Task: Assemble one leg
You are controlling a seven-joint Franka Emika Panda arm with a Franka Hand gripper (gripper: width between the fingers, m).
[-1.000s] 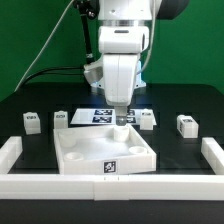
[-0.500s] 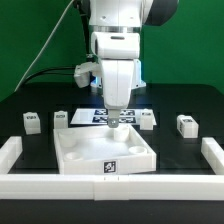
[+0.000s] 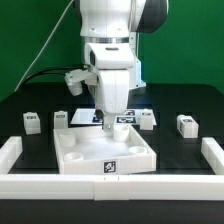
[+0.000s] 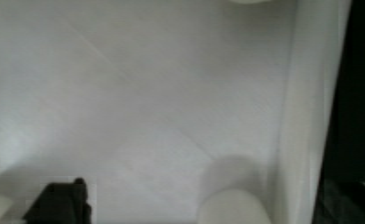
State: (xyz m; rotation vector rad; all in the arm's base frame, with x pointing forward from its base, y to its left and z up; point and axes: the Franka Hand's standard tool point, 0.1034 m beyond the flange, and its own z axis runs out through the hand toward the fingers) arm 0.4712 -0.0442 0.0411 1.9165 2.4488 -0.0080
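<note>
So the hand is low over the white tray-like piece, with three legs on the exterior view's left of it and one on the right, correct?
Not quite. The exterior view shows two legs on each side: outer left leg and inner left leg, inner right leg and outer right leg. The hand is indeed low over the white tray-like piece.

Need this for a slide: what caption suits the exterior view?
Gripper low over the white tray piece; loose legs lie nearby.

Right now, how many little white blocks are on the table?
4. Two blocks on the exterior view's left of the tray, two on its right. The arm may hide more.
</note>
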